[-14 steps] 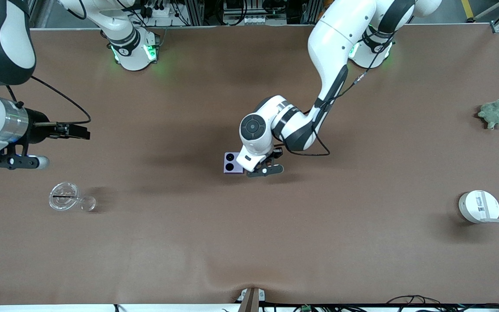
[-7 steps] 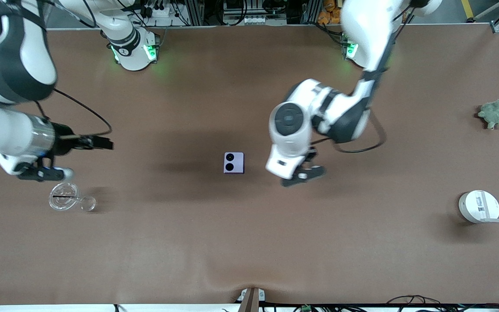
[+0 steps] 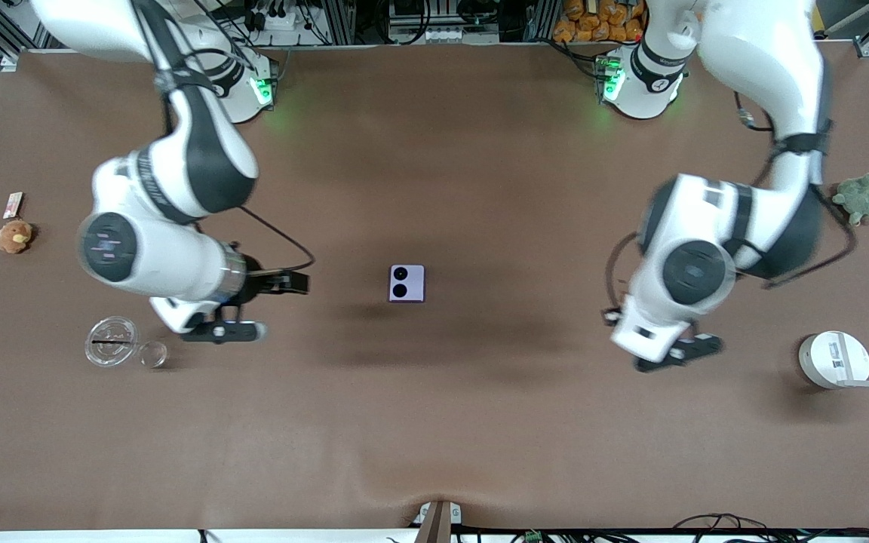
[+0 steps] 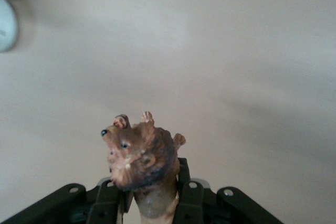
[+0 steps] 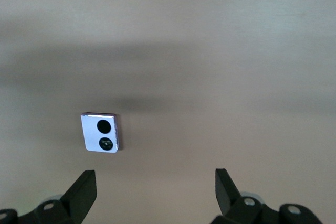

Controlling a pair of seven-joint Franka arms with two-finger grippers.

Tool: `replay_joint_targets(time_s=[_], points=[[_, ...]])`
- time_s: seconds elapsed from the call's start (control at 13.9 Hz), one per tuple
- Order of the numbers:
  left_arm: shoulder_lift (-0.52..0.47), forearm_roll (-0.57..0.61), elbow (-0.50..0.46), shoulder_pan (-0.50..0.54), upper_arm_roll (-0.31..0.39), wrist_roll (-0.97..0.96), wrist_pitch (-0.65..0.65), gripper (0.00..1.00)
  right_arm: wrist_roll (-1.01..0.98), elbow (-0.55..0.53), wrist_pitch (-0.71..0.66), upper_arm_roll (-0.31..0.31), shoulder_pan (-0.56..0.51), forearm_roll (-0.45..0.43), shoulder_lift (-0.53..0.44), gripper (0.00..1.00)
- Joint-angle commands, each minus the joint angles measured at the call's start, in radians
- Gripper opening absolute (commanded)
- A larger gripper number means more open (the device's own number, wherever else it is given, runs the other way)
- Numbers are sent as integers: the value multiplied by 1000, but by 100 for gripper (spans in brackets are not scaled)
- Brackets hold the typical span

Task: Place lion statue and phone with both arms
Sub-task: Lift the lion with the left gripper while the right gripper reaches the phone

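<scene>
At mid-table the phone (image 3: 407,283) lies flat, camera circles up, apart from both grippers

Over the table toward the left arm's end, near the round white device (image 3: 833,360), the left gripper (image 4: 148,203) pinches the lion statue (image 4: 140,159); the right gripper (image 5: 156,182), fingers spread wide and empty, hangs beside the clear cup lid (image 3: 112,342)

Legible text: none. The round white device (image 3: 834,360) carries a small printed label with a code-like patch, its characters too small to read. The small card (image 3: 13,204) at the desk's right-arm end shows print, likewise unreadable.
</scene>
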Motion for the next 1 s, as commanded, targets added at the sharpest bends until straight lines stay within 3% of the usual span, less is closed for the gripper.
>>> replay_joint_targets(time_s=[0.0, 0.43, 0.72, 0.93], points=[[50, 94, -6, 92, -12, 151, 33, 0, 10, 12, 62, -8, 61, 9, 67, 100], [147, 119, -37, 342, -21, 502, 319, 0, 180, 8, 174, -8, 180, 6, 190, 100], [256, 119, -29, 395, -21, 619, 540, 0, 191, -75, 353, -8, 240, 7, 222, 100], [297, 127, -18, 395, -18, 705, 580, 0, 194, -75, 395, -8, 279, 7, 251, 100]])
